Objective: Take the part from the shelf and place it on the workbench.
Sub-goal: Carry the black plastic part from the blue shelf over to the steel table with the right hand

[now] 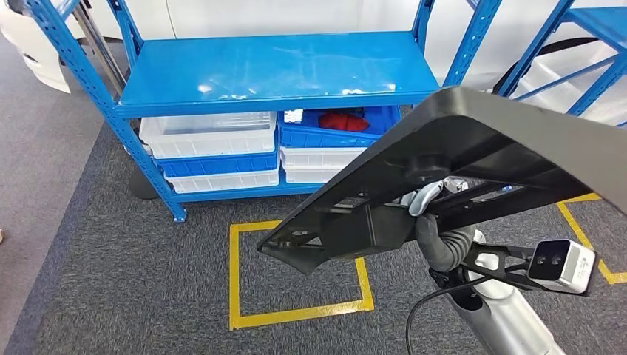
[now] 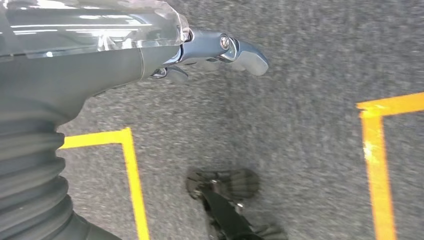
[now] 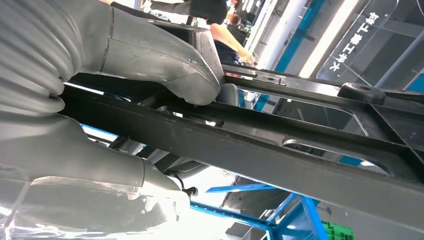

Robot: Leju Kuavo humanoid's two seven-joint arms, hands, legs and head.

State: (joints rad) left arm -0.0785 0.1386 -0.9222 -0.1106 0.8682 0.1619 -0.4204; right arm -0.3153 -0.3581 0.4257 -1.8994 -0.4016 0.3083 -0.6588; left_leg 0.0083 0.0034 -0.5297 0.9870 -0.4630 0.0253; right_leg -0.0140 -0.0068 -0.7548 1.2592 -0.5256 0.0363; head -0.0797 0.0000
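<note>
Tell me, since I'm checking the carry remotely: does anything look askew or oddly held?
Yes. The black part sits tilted, its left end dipping toward the floor, gripped from below by the right hand alone. The left hand hangs open over the carpet. Nothing looks damaged.

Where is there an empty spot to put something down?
The shiny blue metal shelf top is bare. So is the grey carpet inside the yellow tape square. The lower shelf is crowded with white and blue plastic bins. The right hand holds the big black plastic part.
</note>
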